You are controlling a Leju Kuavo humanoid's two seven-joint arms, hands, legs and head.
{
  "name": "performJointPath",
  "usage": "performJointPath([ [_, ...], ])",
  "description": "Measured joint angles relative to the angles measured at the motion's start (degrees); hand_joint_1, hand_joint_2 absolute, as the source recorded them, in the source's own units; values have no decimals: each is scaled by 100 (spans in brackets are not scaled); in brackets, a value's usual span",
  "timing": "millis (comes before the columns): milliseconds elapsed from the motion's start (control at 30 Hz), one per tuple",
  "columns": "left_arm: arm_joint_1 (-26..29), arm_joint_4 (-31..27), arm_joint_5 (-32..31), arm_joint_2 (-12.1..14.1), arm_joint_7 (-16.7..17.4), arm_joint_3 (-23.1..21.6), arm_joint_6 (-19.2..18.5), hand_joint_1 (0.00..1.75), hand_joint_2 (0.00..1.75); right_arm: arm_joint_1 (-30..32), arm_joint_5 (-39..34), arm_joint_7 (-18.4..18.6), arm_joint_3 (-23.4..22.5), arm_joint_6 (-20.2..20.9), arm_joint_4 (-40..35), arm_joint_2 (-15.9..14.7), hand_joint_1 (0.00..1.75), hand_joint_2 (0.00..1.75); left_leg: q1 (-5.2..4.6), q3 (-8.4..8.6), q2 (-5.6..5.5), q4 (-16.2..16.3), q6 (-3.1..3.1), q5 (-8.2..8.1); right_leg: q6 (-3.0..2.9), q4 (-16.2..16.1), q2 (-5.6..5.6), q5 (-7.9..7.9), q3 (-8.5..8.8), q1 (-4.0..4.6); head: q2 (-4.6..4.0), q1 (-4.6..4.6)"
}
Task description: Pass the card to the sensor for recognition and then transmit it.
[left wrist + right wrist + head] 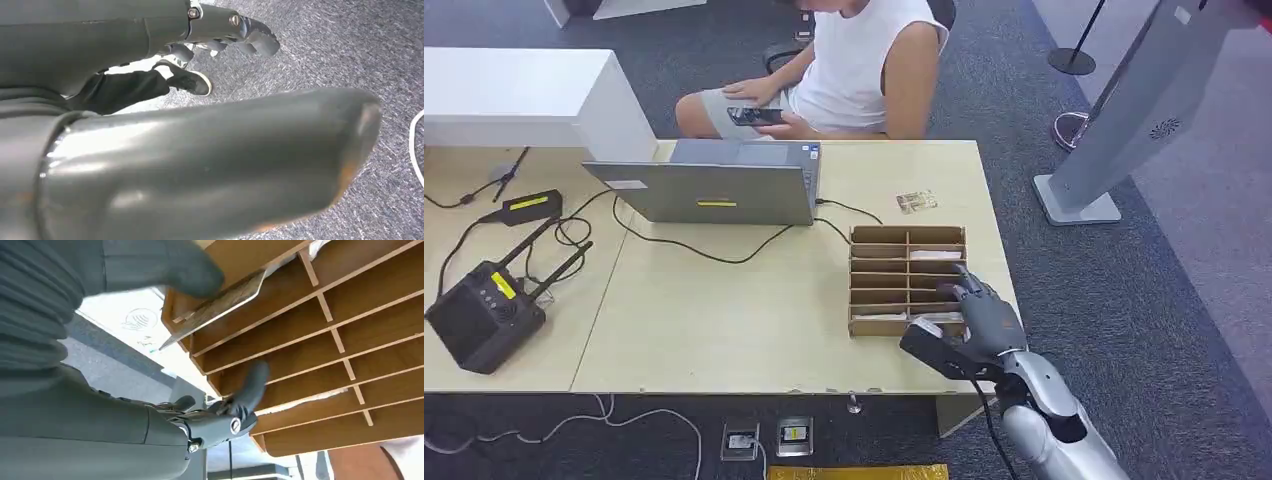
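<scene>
A cardboard divider box (908, 279) stands at the table's right end, with pale cards in some of its slots. My right hand (984, 315) hovers over its near right corner, fingers spread. In the right wrist view the thumb (165, 270) rests on a card (215, 307) that leans tilted out of the box's (320, 340) end slot, while the other fingers (250, 385) stay clear of it. The sensor's pale face with a contactless mark (136, 320) is beneath the card. My left hand (225, 35) hangs over the carpet, holding nothing.
A loose card (916, 201) lies behind the box. A laptop (714, 182), a black router (479, 310) and cables occupy the table's left and middle. A person with a phone (754, 116) sits behind the table. A grey stand (1124, 130) rises at the right.
</scene>
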Motion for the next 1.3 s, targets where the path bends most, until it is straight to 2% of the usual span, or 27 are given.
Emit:
performJointPath([
  [833, 0, 0, -77, -2, 0, 2, 4, 0, 0, -60, -74, 41, 57, 11, 0, 2, 175, 175, 0, 1, 0, 0, 0, 0, 0, 0, 1, 0, 0, 0, 0, 0],
  [1033, 3, 0, -159, -15, -9, 2, 4, 0, 0, -315, -90, -270, -78, -111, -2, 2, 175, 175, 0, 1, 2, 0, 0, 1, 1, 1, 3, 2, 2, 0, 0, 2],
  [1300, 3, 0, -324, -22, -81, 2, 2, 0, 0, -1294, -61, -710, -387, -260, 0, 24, 175, 175, 0, 4, 5, 1, 1, 6, 2, 2, 3, 4, 4, 0, 0, 2],
])
